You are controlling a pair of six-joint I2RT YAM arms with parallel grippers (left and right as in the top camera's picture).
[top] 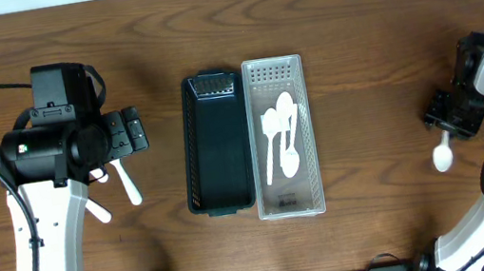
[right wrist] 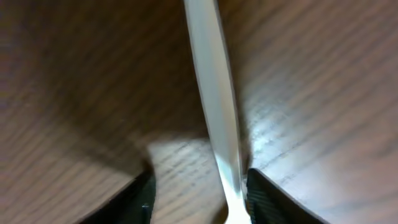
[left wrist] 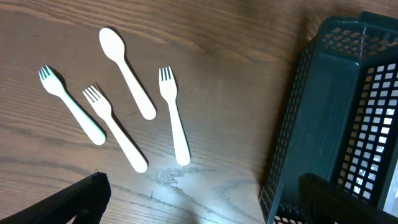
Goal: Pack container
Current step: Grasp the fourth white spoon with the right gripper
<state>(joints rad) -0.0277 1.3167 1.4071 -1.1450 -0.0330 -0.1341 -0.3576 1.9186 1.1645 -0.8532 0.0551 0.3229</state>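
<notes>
A clear container (top: 307, 135) at the table's middle holds several white spoons (top: 282, 134). A dark green basket (top: 198, 152) stands empty against its left side; its corner also shows in the left wrist view (left wrist: 311, 124). My left gripper (top: 135, 132) (left wrist: 205, 208) is open and empty above the table, just short of three white forks (left wrist: 174, 118) and a white spoon (left wrist: 127, 71) lying loose. My right gripper (top: 451, 120) (right wrist: 199, 193) is open, low at the table, straddling the handle of a white spoon (right wrist: 211, 93) (top: 443, 157). The handle lies against the right finger.
In the overhead view the left arm hides most of the loose cutlery; one utensil (top: 126, 183) and another's end (top: 100, 212) stick out below it. Black cables run at the far left and far right edges.
</notes>
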